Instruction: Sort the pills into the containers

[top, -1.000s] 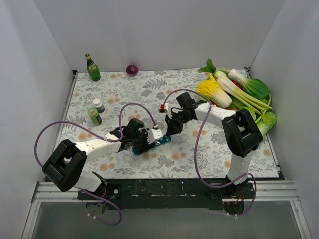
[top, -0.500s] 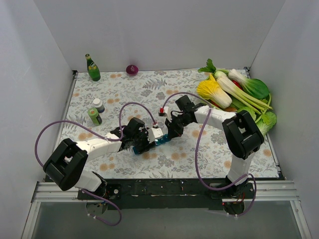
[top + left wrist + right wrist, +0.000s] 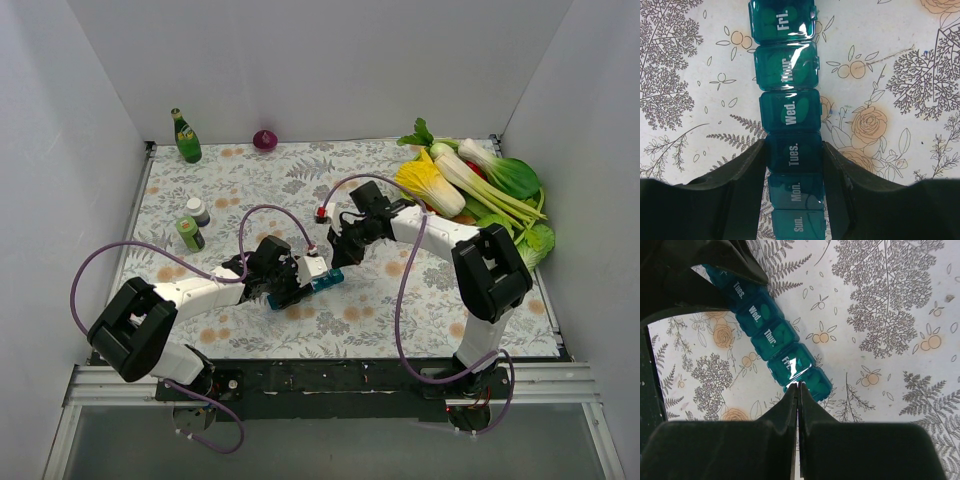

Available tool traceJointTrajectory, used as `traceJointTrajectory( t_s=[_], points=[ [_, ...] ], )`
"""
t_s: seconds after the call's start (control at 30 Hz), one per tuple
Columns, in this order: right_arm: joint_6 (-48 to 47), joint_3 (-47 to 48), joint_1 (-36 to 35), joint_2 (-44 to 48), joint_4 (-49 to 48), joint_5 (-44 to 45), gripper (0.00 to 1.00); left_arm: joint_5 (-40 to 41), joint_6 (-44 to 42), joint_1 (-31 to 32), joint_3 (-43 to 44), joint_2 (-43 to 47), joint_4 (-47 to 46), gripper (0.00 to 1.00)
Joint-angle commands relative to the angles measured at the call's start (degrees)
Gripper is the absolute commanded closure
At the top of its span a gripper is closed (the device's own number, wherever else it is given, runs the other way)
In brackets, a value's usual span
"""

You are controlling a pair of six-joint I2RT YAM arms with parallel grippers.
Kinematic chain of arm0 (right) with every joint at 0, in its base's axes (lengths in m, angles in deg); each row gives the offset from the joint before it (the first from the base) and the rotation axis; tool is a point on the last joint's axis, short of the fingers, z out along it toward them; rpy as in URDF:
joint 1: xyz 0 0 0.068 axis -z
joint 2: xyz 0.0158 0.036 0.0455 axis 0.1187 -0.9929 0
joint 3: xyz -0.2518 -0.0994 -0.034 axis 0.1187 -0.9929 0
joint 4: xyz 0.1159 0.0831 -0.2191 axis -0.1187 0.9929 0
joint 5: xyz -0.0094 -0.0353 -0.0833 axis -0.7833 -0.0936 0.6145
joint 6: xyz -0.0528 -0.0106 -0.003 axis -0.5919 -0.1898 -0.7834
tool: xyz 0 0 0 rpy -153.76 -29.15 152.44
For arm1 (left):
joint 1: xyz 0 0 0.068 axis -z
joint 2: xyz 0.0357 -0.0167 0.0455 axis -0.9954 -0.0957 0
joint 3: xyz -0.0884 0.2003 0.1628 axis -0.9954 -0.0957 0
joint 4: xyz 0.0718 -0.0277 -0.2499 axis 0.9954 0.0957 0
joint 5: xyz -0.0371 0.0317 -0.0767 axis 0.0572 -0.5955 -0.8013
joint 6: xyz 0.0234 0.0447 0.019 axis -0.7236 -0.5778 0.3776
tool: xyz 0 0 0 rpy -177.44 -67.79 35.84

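The teal pill-organizer strip (image 3: 326,282) lies on the flowered mat in the middle, its lids facing up. In the left wrist view the strip (image 3: 790,105) runs from "Sun." up to "Fri.", with pale green shapes showing through the Wed., Thur. and Fri. lids. My left gripper (image 3: 794,156) is shut on the strip, with its fingers (image 3: 747,172) pressed on both sides of the "Tues." compartment. My right gripper (image 3: 798,386) is shut and empty. Its tips are at the seam between "Fri." and the last compartment (image 3: 812,380). In the top view the right gripper (image 3: 337,262) is at the strip's right end and the left gripper (image 3: 288,290) at its left part.
A small green jar (image 3: 189,233) and a small white bottle (image 3: 198,210) stand at the left. A green glass bottle (image 3: 186,137) and a purple onion (image 3: 265,139) are at the back. Leafy vegetables (image 3: 475,180) are piled at the right. White walls enclose the mat.
My right gripper has shifted slightly left and back, and stays at the strip's right end. The left gripper and the strip have not moved.
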Motion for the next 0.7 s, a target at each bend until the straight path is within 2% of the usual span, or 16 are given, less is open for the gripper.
traceJointTrajectory(
  t_s=[0.0,0.37,0.53,0.67],
  points=[
    [0.47,2.73,-0.22,3.26,0.56,0.03,0.99,-0.56,0.83,0.31,-0.72,-1.56,4.03,0.83],
    [0.91,-4.29,-1.8,-0.59,-1.11,5.73,0.99,-0.56,1.18,0.31,-0.19,-2.17,4.55,0.83],
    [0.83,-2.11,-1.98,-3.95,0.29,9.35,0.99,-0.73,1.36,0.31,-0.01,-2.35,4.91,0.83],
    [0.48,-0.17,-1.63,-1.41,1.26,6.99,0.99,-0.73,1.44,0.31,0.07,-2.88,4.82,0.83]
  ],
)
